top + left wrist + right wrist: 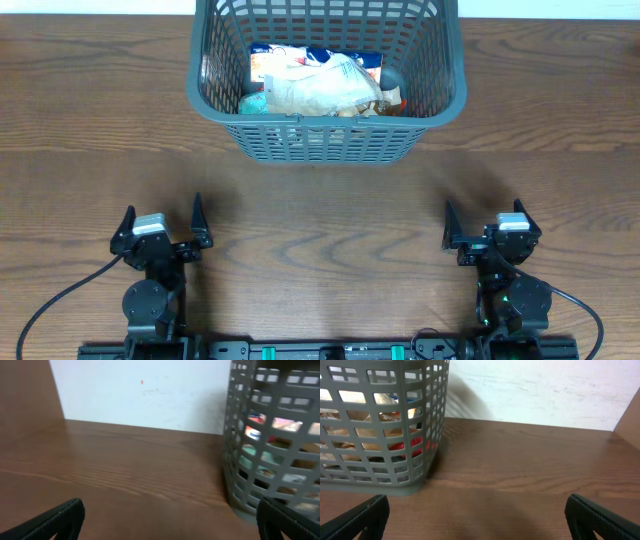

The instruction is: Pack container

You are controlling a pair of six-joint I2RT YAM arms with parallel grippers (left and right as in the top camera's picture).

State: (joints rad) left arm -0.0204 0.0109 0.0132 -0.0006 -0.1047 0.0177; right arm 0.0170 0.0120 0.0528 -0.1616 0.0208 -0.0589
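The container [325, 135], a dark grey lattice basket, stands at the table's far middle with several snack packs [320, 85] inside. It also fills the right of the left wrist view as the container [270, 440] and the left of the right wrist view as the container [380, 435]. My left gripper [163, 215] rests near the front left, open, nothing between its fingers. My right gripper [485, 215] sits at the front right, also open and holding nothing. Both are well short of the basket.
Brown wooden table [320, 220] stretches between the grippers and the basket. A white wall [140, 395] rises behind the table's far edge. Black cables [50, 300] trail from the arm bases at the front.
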